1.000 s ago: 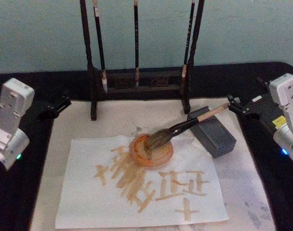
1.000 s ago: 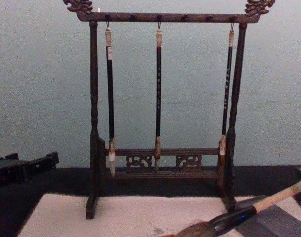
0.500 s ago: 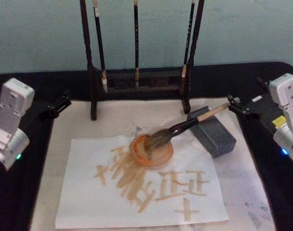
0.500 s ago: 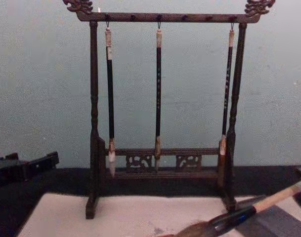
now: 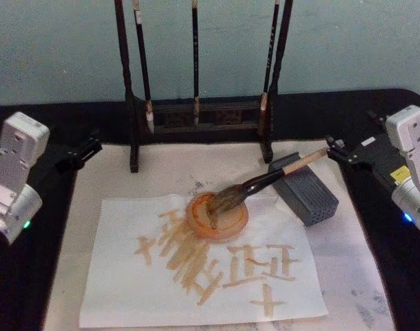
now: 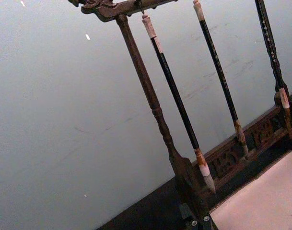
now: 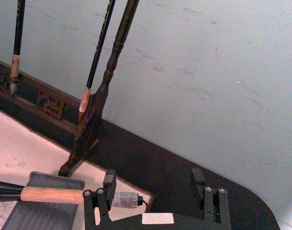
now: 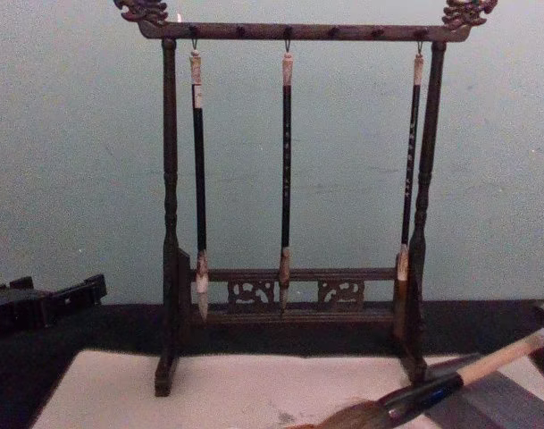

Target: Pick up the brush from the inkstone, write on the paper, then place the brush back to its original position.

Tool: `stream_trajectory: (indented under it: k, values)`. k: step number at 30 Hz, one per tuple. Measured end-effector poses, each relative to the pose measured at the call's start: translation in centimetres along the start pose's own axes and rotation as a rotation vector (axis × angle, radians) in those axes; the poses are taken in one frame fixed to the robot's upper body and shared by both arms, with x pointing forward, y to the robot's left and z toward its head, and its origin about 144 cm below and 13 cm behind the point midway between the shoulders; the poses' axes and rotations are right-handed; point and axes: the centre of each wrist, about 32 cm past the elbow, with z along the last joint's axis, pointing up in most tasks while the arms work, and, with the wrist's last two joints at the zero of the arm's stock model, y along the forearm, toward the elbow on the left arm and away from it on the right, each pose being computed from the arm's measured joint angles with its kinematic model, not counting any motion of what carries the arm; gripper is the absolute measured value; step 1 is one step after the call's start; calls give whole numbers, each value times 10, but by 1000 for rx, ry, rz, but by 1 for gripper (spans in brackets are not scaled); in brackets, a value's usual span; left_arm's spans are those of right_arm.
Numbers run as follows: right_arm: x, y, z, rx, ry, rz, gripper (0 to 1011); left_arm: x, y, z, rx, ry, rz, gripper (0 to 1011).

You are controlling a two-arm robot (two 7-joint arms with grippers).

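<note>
- Finds the left gripper (image 5: 82, 153) parked off the left edge of the paper (image 5: 161, 172), well apart from the work, seemingly to leave the field free; it stands wide open.
- Shows a smaller white sheet (image 5: 127, 296), marked with tan strokes, lying flat on the paper.
- Sets the carved wooden rack (image 8: 343, 32) at the back, with three thin brushes (image 8: 287, 161) hanging tips-down, clear of the writing area.
- Catches the brush (image 5: 265, 181) unheld, bristles down in a round orange dish (image 5: 230, 227) and black shaft propped across the inkstone (image 5: 313, 196), likely so the tan upper shaft juts up within reach.
- Puts the right gripper (image 5: 334, 150) at the brush's white end, jaws spread wide and gripping nothing; looks lined up for a grasp there.
</note>
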Motion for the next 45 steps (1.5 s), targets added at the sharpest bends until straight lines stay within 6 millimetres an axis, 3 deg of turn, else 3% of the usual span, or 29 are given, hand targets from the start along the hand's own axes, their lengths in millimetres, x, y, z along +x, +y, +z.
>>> stream_trajectory:
  k: [7,19,31,45]
  values:
    - [0,0,0,0,1,2,1001,0,0,0,0,0,0,1002]
    - [-1,-18,-2,32,141,55,1001,0,0,0,0,0,0,1002]
    - [-6,-32,-8,58,369,119,1001,0,0,0,0,0,0,1002]
    - [-16,-31,-27,25,702,170,1001,0,0,0,0,0,0,1002]
